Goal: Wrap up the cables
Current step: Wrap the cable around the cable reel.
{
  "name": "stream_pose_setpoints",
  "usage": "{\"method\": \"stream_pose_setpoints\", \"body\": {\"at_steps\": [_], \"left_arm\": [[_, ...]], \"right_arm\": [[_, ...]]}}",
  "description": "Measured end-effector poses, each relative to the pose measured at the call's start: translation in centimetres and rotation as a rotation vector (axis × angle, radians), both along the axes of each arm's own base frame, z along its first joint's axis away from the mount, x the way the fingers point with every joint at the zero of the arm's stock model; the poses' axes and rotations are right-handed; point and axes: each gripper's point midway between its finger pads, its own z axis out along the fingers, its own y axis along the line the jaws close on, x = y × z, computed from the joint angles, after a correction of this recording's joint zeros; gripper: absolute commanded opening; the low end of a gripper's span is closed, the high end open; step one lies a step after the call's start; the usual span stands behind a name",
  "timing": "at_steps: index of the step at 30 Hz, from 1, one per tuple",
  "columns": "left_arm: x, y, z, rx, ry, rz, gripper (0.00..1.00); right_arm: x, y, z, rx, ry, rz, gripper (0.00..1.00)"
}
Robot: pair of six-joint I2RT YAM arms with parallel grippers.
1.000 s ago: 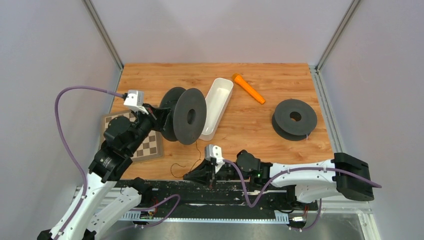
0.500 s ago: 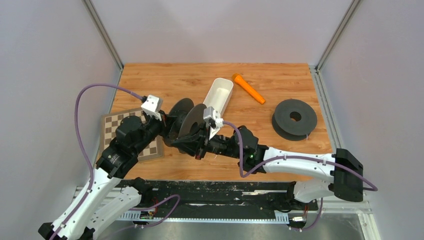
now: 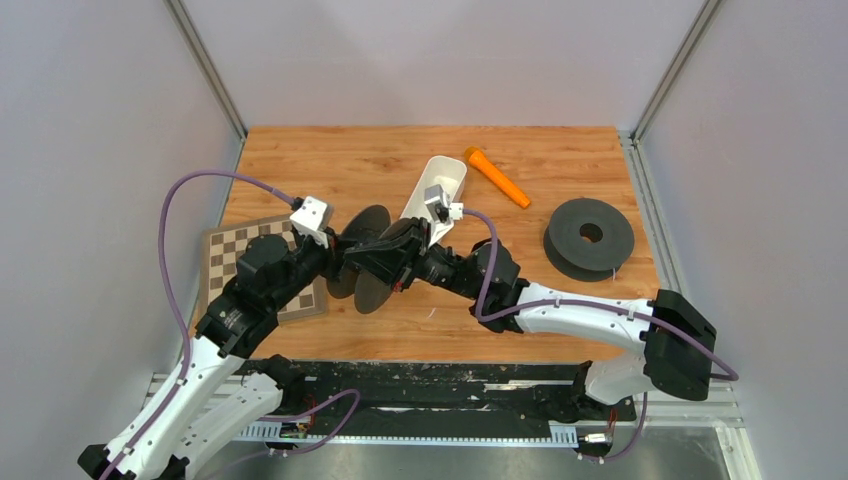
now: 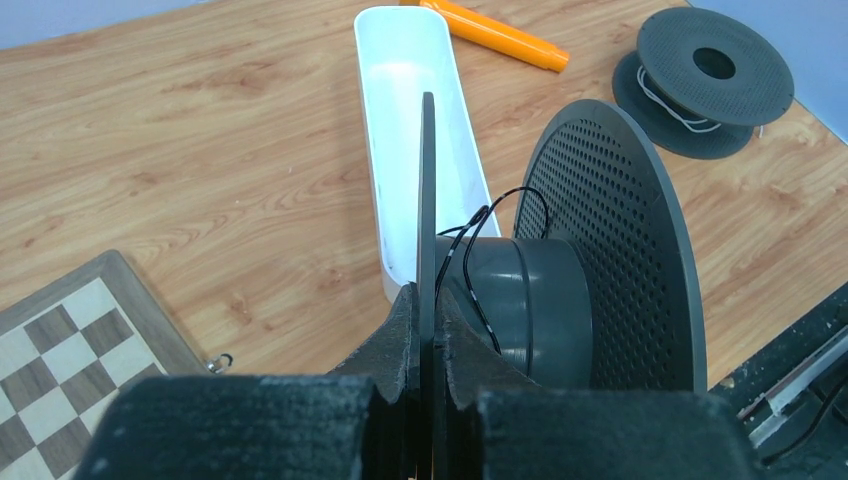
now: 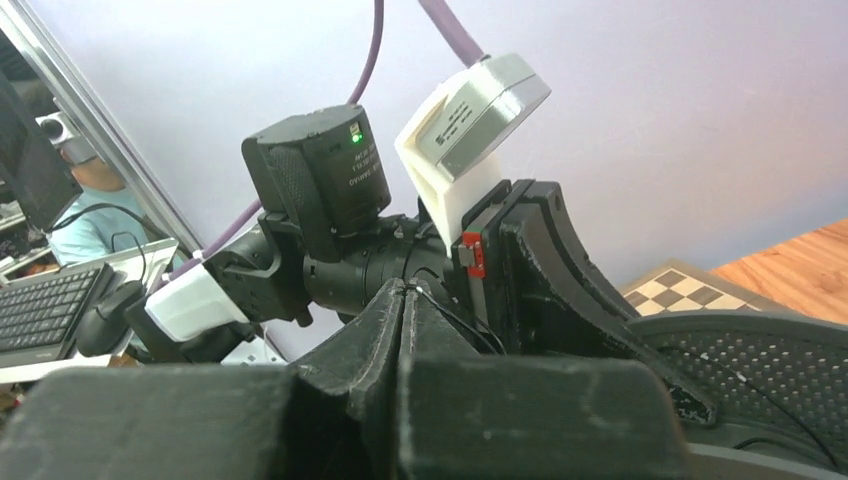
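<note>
Presently the arms meet at 9 o'clock of bench [image 3: 520, 290] centre. The left end effector [image 4: 425, 325] is clamped on one flange edge of the spool [image 4: 540, 290]. The right end effector [image 5: 405, 292], reaching in from 3 o'clock, pinches the dark cable [image 4: 520, 190] looped at the hub.

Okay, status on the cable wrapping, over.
Left gripper shut on the spool flange. Right gripper shut on the dark cable. Cable loose around the hub. White tray just beyond, apparently not blocking.
</note>
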Motion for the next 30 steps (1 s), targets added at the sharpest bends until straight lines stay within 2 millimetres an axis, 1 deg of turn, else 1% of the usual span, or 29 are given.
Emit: {"method": "stream_pose_setpoints", "body": {"at_steps": [2,5,12,15,18,21,23,27,30], "left_arm": [[0.0,-0.1,-0.1,0.000,0.001,-0.005,0.00],[-0.3,-0.4,-0.3,0.004,0.004,-0.031,0.00],[-1.5,-1.5,-0.8,0.046,-0.005,-0.146,0.00],[-1.9,-1.5,-1.0,0.062,-0.006,-0.171,0.00],[-2.3,-1.5,-1.1,0.069,-0.007,-0.189,0.00],[-2.6,-1.6,-0.8,0.064,-0.018,-0.202,0.00],[-3.1,-1.7,-0.4,0.052,-0.032,-0.222,0.00],[-4.4,-2.5,0.2,0.025,-0.044,-0.297,0.00],[-5.4,-3.2,0.4,0.004,-0.037,-0.364,0.00]], "right_arm": [[0.4,-0.2,0.4,0.014,0.006,-0.014,0.00],[1.6,-0.5,0.7,0.026,0.014,-0.052,0.00],[6.4,-2.3,0.2,0.040,0.071,-0.177,0.00],[8.2,-3.4,-1.1,0.033,0.114,-0.218,0.00],[9.4,-4.7,-3.2,0.006,0.158,-0.246,0.00],[9.8,-6.1,-4.8,-0.016,0.179,-0.242,0.00],[9.6,-7.8,-5.6,-0.025,0.178,-0.227,0.00],[8.6,-10.9,-5.5,-0.024,0.118,-0.170,0.00],[7.2,-12.6,-5.3,-0.024,0.054,-0.117,0.00]]}}
